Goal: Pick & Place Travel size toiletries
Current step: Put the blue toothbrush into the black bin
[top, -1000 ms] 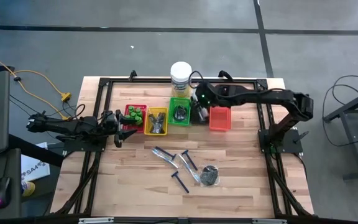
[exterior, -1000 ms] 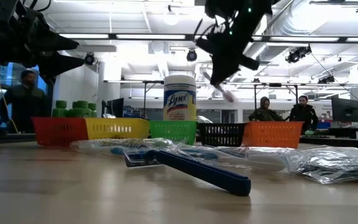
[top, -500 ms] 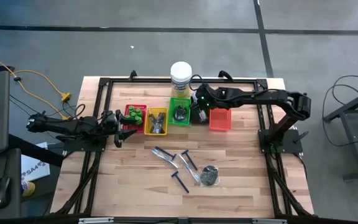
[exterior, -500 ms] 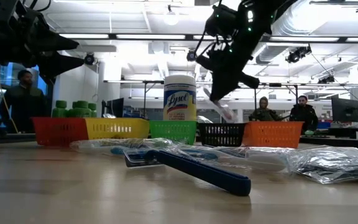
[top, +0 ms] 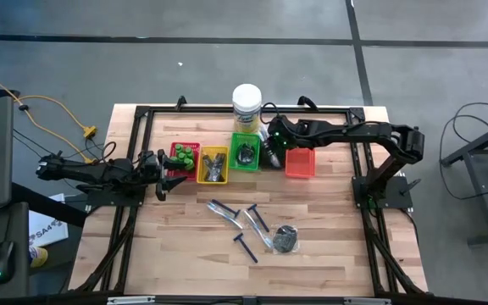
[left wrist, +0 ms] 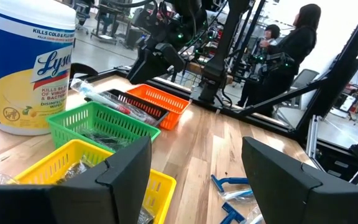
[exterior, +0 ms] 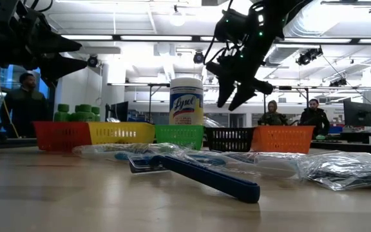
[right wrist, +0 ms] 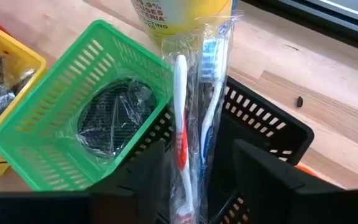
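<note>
right hand: our right hand (exterior: pixel 233 102) hangs over the black tray (top: pixel 269 158), far side of the desk (top: pixel 329 254), between the green tray (top: pixel 245 153) and the orange tray (top: pixel 300 161). Half a second ago its fingers were pinched on a sleeved toothbrush; now they stand apart with nothing between the tips.
what changed: the grip has let go. In the earlier level view the stick hung slanted under the fingers; now that view shows bare fingers.
toothbrush pack: two sleeved toothbrushes (right wrist: pixel 194 118) lie across the black tray, between the right hand's spread fingers in the wrist view, one end out over the tray's far rim toward the wipes tub (top: pixel 246 106). We can't tell if they have settled flat.
meaning: we judge this drop as done; the sticks go in the black tray.
left hand: our left hand (top: pixel 161 174) waits at the left edge of the desk beside the red tray (top: pixel 183 161), fingers wide apart, holding nothing.
sorted so far: green pots (top: pixel 183 155) in the red tray, a dark wrapped bundle (right wrist: pixel 114 115) in the green tray, grey pieces in the yellow tray (top: pixel 213 165).
left to do: blue razors (top: pixel 248 224), more sleeved sticks and one dark bundle (top: pixel 285 240) loose on the near half of the desk.
next: we'd expect the right hand to lift clear and go for a loose item.
</note>
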### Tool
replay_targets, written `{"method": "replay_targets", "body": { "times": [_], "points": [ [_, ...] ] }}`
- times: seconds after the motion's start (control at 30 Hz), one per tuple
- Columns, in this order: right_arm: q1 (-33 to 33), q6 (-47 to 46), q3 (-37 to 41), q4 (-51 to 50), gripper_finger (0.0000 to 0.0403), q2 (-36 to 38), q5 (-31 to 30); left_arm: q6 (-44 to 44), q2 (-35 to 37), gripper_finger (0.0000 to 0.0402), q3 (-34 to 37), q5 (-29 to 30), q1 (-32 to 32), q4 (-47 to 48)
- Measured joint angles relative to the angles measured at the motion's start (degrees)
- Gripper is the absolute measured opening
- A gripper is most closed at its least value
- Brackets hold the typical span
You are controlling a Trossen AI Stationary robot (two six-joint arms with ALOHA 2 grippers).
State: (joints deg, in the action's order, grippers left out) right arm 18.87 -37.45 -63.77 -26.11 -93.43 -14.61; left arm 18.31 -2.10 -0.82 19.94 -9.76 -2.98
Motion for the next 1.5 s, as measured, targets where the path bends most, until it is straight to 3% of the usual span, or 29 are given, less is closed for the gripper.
{"method": "replay_targets", "body": {
  "times": [0.13, 0.33, 0.8, 1.1, 1.5],
  "points": [
    [-0.21, 0.06, 0.0, -0.61, 0.0201, 1.22, 1.34, 0.0, -0.01, 0.0242, 0.0, 0.0, 0.02, 0.0],
    [-4.02, -1.35, -0.02, -0.89, 0.0207, 5.61, 6.35, 0.0, -0.01, 0.0242, 0.0, 0.0, 0.02, 0.0],
    [-23.64, -17.77, -0.02, -2.75, 0.0197, 8.65, 19.69, -0.02, 0.01, 0.0242, 0.0, 0.0, 0.0, 0.0],
    [-34.54, -24.58, -1.15, 1.83, 0.0188, 4.25, 16.66, 0.0, -0.01, 0.0242, 0.0, -0.01, 0.02, 0.0],
    [-38.3, -30.62, -14.7, -2.26, 0.0187, -9.93, 17.97, -0.01, 0.0, 0.0242, 0.0, -0.01, 0.0, 0.0]
  ]
}}
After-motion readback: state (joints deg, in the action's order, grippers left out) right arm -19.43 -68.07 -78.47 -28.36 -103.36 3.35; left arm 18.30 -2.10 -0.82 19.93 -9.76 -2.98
